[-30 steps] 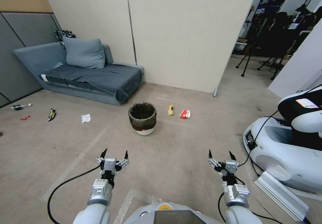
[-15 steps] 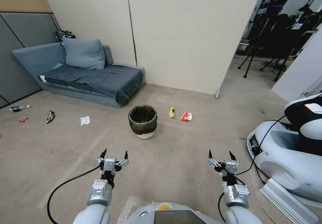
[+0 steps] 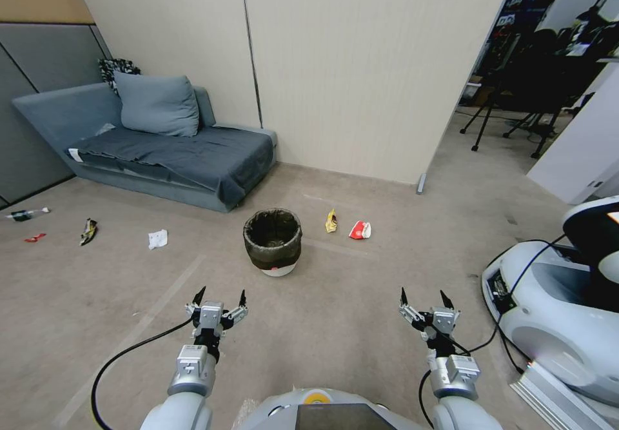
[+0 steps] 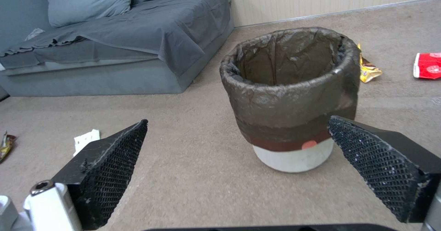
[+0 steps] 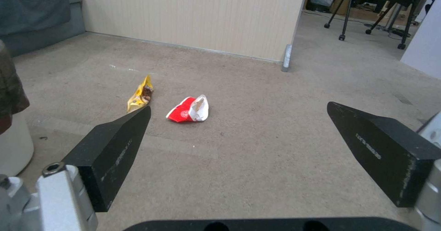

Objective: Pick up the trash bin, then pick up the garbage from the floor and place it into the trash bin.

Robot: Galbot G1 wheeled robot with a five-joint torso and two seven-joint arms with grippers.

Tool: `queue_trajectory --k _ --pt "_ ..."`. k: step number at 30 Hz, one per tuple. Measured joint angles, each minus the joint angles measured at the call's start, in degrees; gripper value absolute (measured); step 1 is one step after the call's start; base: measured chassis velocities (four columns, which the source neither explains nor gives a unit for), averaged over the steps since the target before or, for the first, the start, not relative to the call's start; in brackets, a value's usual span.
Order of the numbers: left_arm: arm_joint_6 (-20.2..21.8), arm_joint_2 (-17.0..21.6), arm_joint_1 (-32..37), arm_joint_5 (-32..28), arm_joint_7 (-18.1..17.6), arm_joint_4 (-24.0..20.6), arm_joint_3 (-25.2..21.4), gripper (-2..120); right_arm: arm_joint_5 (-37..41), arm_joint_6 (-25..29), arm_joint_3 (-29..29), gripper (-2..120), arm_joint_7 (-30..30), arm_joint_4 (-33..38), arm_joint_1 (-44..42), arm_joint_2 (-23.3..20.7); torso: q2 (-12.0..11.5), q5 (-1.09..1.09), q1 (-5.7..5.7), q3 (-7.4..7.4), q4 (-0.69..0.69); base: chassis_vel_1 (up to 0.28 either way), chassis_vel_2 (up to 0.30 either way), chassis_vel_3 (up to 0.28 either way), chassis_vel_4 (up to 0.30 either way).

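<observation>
Item: your trash bin stands upright on the floor, ahead of the wide-open left pincer, nearer it than the wide-open right pincer.

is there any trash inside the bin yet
No, in the left wrist view the trash bin shows only its dark bag liner inside, with no litter in it.

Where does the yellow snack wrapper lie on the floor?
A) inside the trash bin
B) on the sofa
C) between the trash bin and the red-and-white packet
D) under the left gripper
C: in the head view the yellow snack wrapper lies on the carpet between the trash bin and the red-and-white packet.
</observation>
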Motion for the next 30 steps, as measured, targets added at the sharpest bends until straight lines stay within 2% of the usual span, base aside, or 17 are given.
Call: queue_trajectory --k 30 --pt "0.1 -0.1 -0.2 -0.2 0.0 0.1 -0.3 100 0.1 0.1 0.2 100 0.0 -0.2 0.2 0.0 0.0 0.01 0.00 0.00 0.00 -0.122 0.119 0.119 -0.120"
